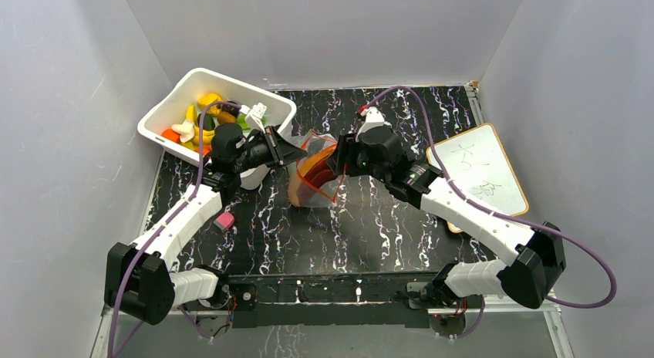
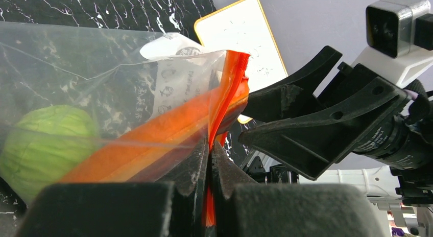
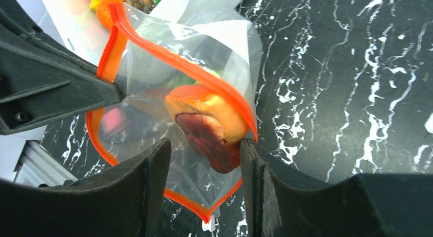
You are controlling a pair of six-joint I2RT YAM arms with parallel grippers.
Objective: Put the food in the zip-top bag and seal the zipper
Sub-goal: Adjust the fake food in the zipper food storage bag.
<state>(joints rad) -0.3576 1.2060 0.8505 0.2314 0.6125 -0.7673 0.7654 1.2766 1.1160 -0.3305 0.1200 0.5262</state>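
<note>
The clear zip-top bag [image 1: 312, 180] stands open mid-table, and its red-orange zipper [image 3: 178, 63] forms a wide loop. My left gripper [image 2: 210, 145] is shut on the zipper strip [image 2: 224, 94] at the bag's left edge. My right gripper [image 3: 204, 160] is open at the bag's mouth. An orange and dark-red food piece [image 3: 209, 127] sits between its fingers, against the right pad [image 3: 250, 160] and apart from the left one. A pale-green cabbage [image 2: 48, 145] lies inside the bag. In the top view the two grippers meet over the bag, left gripper [image 1: 302, 151] and right gripper [image 1: 333, 161].
A white bin [image 1: 166, 115] with several more toy foods stands at the back left. A small whiteboard [image 1: 478, 173] lies at the right. A pink piece [image 1: 224, 220] lies on the table beside the left arm. Grey walls close in the sides and back.
</note>
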